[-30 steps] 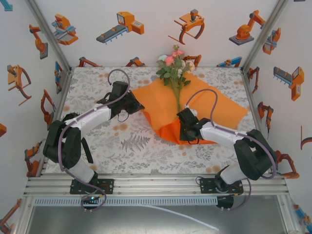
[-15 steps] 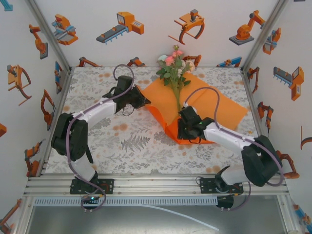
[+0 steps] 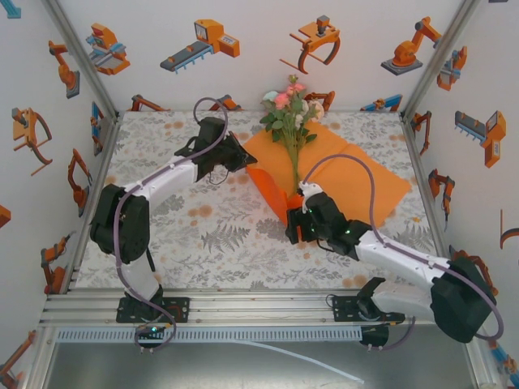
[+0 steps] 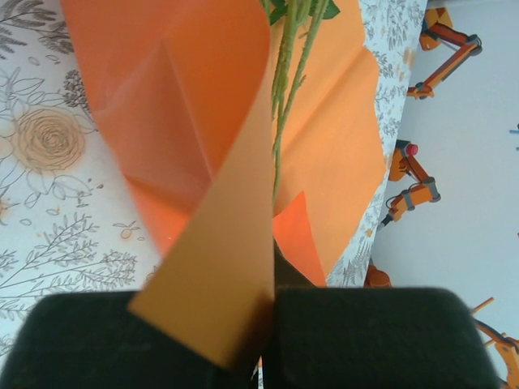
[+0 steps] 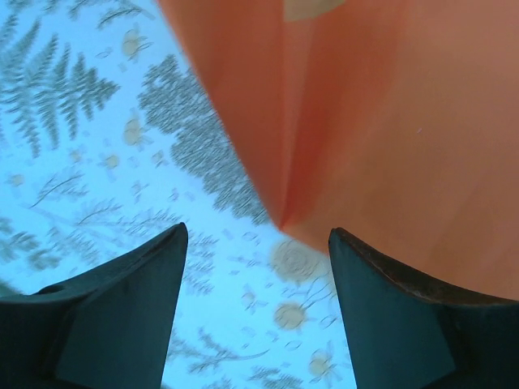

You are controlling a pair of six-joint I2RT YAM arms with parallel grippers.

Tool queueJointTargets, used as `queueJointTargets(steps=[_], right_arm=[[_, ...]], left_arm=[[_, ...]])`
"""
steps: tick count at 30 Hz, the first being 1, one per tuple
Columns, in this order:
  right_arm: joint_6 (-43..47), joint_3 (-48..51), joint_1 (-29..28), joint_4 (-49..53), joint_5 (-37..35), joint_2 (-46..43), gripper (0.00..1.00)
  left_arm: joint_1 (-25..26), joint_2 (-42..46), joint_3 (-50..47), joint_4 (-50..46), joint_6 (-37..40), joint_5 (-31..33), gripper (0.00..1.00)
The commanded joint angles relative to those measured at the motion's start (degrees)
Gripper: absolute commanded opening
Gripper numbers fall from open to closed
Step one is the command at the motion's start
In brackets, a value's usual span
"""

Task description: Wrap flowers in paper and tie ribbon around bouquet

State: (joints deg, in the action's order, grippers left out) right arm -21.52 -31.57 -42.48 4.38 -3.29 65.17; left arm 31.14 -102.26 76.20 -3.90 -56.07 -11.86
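Nearest the arm bases, the right gripper (image 3: 294,231) sat low over the floral tablecloth (image 3: 211,235), at the near corner of the orange paper (image 3: 349,182). In its wrist view the two dark fingers (image 5: 122,316) stood well apart and held nothing. The folded point of the sheet hung just beyond the gap and touched neither pad.

Farther back the paper lay spread across the middle and right of the table, its left side turned up and curled inward. The left gripper (image 3: 241,160) reached in from the left to that raised edge. Its wrist view showed the black pads (image 4: 365,340) pressed together on a strip of the orange sheet, so it was clamped on the paper — the lifted flap stood just beside the thin green stems (image 4: 285,81).

The flowers (image 3: 290,109) lay on the sheet along its middle. Their stems pointed toward the near side, and the pink, peach and pale blooms with green leaves reached past the paper's far corner, close to the back wall.
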Motion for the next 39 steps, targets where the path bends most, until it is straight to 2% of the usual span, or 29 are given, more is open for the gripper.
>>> queueJointTargets(steps=[1,6,10,14,16,20,23,25,27,30,32,35,39], right_arm=[[6.92,-1.84,-0.15,-7.54,-5.65,3.97,0.64],[0.09,-2.63,-0.31,-17.87,2.53,11.05,0.57],[-2.82,-3.19,-0.56,-18.74,2.3,13.86,0.52],[-1.8,-1.74,-0.94,-20.33,3.59,12.98,0.62],[-1.18,-1.48,-0.94,-20.36,1.0,12.83,0.63],[-1.45,-2.09,-0.93,-19.69,-7.58,13.94,0.5],[-3.19,-1.85,-0.86,-19.06,-9.28,13.98,0.29],[-4.49,-1.21,-0.87,-18.94,-8.88,13.23,0.19],[-5.92,-0.64,-0.85,-17.71,-9.84,11.93,0.13],[-7.42,0.76,-0.85,-15.78,-13.42,10.04,0.11],[-7.98,2.05,-0.85,-15.41,-16.12,8.82,0.09],[-8.76,3.36,-0.38,-15.0,-18.93,7.66,0.07],[-9.03,3.47,0.96,-14.28,-18.17,8.0,0.07]], left_arm=[[0.91,-0.64,1.67,0.12,1.37,-0.88,0.01],[1.72,-1.75,3.08,0.65,1.33,-1.41,0.02],[2.34,-2.7,5.06,-0.39,1.0,0.09,0.03],[2.35,-3.68,6.91,-0.77,0.61,1.24,0.04],[2.46,-4.27,7.84,-0.4,0.44,0.63,0.04],[3.2,-5.25,8.76,1.46,1.74,-0.83,0.04],[4.05,-5.94,9.23,2.89,4.37,-3.23,0.04],[4.47,-5.79,9.01,4.17,5.95,-3.81,0.06],[4.81,-5.32,8.31,7.11,7.45,-5.19,0.14],[4.86,-3.64,7.06,10.66,10.37,-5.7,0.39],[4.9,-1.36,5.79,11.05,13.87,-3.4,0.51],[4.86,2.14,3.27,9.04,19.9,2.41,0.59],[4.92,3.98,-0.13,5.81,25.34,6.03,0.63]])
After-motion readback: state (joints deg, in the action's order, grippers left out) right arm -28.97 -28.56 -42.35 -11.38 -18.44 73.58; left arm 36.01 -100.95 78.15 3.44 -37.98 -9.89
